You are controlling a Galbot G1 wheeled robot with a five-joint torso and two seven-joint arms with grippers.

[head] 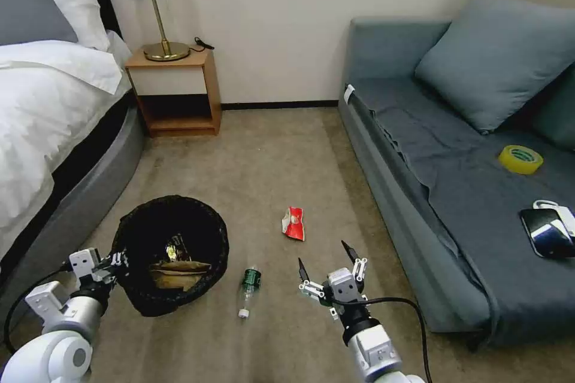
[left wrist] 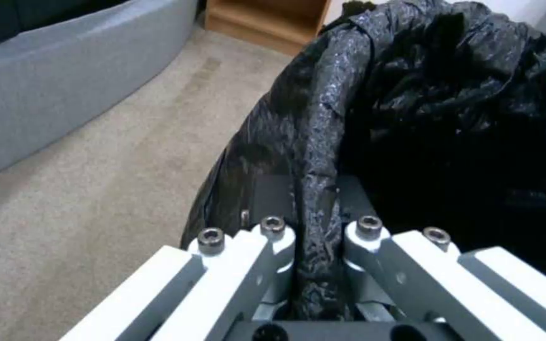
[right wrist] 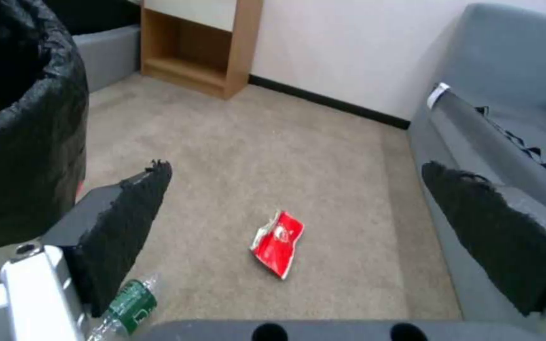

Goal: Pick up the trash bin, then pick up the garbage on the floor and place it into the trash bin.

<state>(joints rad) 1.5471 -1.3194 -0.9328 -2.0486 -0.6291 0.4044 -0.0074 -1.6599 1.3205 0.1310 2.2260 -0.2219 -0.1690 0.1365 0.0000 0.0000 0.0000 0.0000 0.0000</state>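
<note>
Right, from the head view: left gripper (head: 111, 263) clamped on the rim of the trash bin (head: 171, 251), brown paper bag (head: 178, 269) and gold-red wrapper (head: 176, 246) already inside; right gripper (head: 329, 263) spread wide and empty above the floor (head: 269, 161), with bottle (head: 248, 290) and red snack packet (head: 293, 222) lying loose ahead. Over to the left wrist view — fingers (left wrist: 273, 246) pinching the bin's edge through the thin black liner (left wrist: 314, 156), so likely to slip or tear under a swing. On to the right wrist view: pads (right wrist: 128, 213) wide apart, packet between them but far off — flat and crinkly, easily skidded; bottle round, liable to roll away.
</note>
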